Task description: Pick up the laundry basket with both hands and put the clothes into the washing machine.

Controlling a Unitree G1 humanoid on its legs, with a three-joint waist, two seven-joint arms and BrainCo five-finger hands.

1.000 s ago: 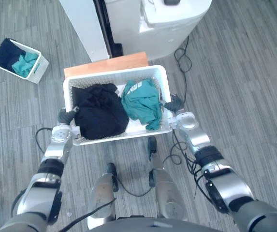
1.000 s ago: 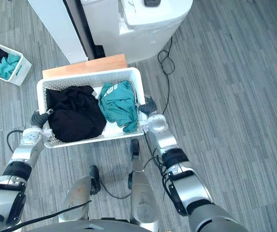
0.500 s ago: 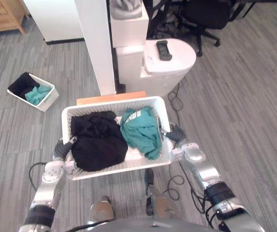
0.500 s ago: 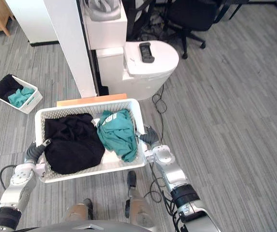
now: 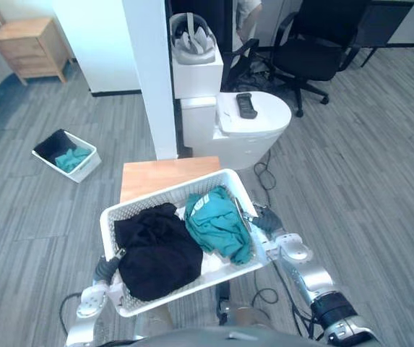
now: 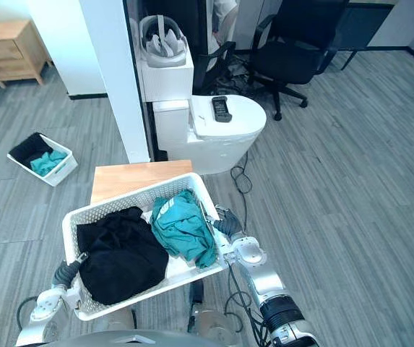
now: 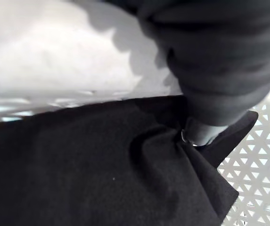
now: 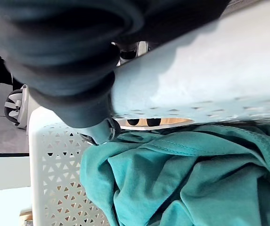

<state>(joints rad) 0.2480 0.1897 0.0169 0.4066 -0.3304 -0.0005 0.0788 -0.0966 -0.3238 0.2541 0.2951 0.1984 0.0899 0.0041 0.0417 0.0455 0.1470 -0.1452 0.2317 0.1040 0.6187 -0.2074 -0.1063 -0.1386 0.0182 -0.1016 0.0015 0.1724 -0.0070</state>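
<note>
I am holding the laundry basket [image 5: 165,191] up between both hands. My left hand [image 5: 105,267] is clamping its left rim, thumb hooked over the edge against the black garment [image 5: 156,253] inside. My right hand [image 5: 266,218] is gripping the right rim the same way, beside the teal garment [image 5: 217,224]. The basket is overlapping a wooden stand [image 5: 156,176] just behind it, and a white toilet is standing beyond that. A small basket [image 5: 84,168] of clothes is sitting on the floor, well off to my left.
</note>
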